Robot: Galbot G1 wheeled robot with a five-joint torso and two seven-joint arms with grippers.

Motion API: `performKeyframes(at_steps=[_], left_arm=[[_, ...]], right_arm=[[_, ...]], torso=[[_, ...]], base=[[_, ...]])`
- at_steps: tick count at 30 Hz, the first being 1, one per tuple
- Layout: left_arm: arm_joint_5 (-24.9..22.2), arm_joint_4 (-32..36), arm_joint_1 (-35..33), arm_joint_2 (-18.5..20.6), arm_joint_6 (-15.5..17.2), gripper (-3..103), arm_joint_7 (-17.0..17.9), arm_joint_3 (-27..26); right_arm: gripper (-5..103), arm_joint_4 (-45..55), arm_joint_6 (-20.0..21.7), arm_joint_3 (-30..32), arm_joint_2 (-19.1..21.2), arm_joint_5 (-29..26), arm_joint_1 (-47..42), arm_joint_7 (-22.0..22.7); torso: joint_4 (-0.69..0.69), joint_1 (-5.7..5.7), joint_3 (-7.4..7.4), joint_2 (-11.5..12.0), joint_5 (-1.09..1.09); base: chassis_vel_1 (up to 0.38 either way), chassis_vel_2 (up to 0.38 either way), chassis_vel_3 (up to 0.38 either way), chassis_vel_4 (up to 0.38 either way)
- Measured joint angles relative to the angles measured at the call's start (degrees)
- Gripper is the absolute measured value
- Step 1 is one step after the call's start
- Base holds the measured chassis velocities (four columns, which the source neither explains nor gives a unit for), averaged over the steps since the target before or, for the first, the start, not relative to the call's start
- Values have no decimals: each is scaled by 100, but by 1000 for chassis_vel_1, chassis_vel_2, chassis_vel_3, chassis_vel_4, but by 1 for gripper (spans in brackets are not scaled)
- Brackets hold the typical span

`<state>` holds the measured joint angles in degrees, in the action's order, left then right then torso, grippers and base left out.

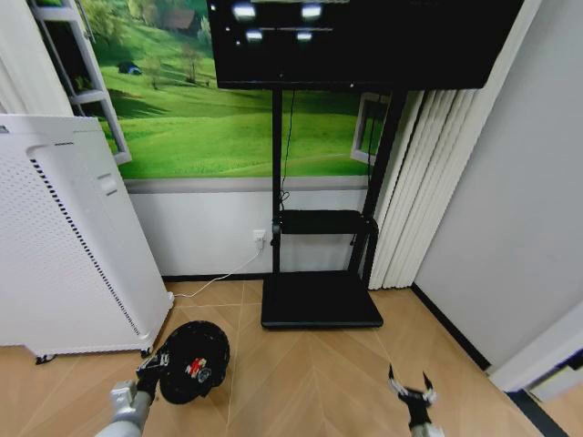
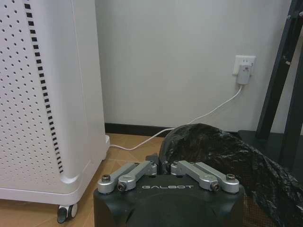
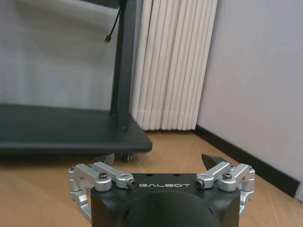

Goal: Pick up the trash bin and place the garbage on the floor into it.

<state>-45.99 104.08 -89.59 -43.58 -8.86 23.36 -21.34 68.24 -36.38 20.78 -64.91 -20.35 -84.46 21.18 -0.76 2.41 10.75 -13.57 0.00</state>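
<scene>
At the lower left of the head view the left tool (image 1: pixel 153 367) is clamped on the rim of the trash bin (image 1: pixel 193 360), where a red-and-white piece (image 1: pixel 195 367) already lies inside. The right tool (image 1: pixel 410 382) hangs at lower right, fingers apart, holding nothing. Judged mid-collection: next calls for finding any remaining garbage on the floor

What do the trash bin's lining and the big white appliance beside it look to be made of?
The trash bin, held at its rim by the left tool, seems lined with thin black plastic film: it is crinkled and glossy. The white appliance looks like matte moulded plastic, with rows of small punched holes and rounded corners. The right tool hangs open over the wood-look floor.
</scene>
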Motion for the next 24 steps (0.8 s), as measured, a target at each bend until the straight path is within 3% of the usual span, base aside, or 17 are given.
performKeyframes(at_steps=[2,7,13,14,15,16,18,19,20,24], left_arm=[[0,-31,17,14,-2,7,-3,44],[0,-34,18,15,-3,7,-6,48],[-1,-59,21,25,-5,7,-7,81],[1,-87,23,28,-15,7,-21,101],[1,-87,23,28,-15,7,-21,101],[5,-122,21,29,-25,7,-20,112],[5,-154,20,23,-27,7,-52,125],[6,-198,34,20,-46,7,-50,141],[3,-201,39,20,-47,7,-52,153],[2,-201,34,23,-50,7,-55,154]], right_arm=[[100,-318,-208,-37,36,116,-69,-372],[100,-360,-235,-48,71,126,-81,-458],[100,-735,-407,-132,365,204,-117,-936],[100,-1116,-765,-268,593,543,-50,-1476],[100,-1116,-765,-268,593,543,-50,-1476],[100,-1392,-889,-333,748,660,-22,-1662],[100,-1535,-941,-382,801,725,15,-1753],[100,-1688,-950,-514,803,769,27,-1827],[100,-1780,-952,-566,803,725,72,-1842],[100,-2343,-953,-670,795,529,288,-1976]], torso=[[0,0,0,0,2],[0,0,0,0,3],[-2,0,1,0,-8],[3,0,-1,0,11],[3,0,-1,0,11],[-1,0,1,0,-4],[1,0,1,0,-13],[-2,0,0,0,8],[0,0,0,0,-7],[-1,0,0,0,4]], base=[[0,0,0,0],[0,0,0,0],[0,0,0,0],[0,0,0,0],[0,0,0,0],[0,0,0,0],[0,0,0,0],[0,0,0,0],[0,0,0,0],[0,0,0,0]])
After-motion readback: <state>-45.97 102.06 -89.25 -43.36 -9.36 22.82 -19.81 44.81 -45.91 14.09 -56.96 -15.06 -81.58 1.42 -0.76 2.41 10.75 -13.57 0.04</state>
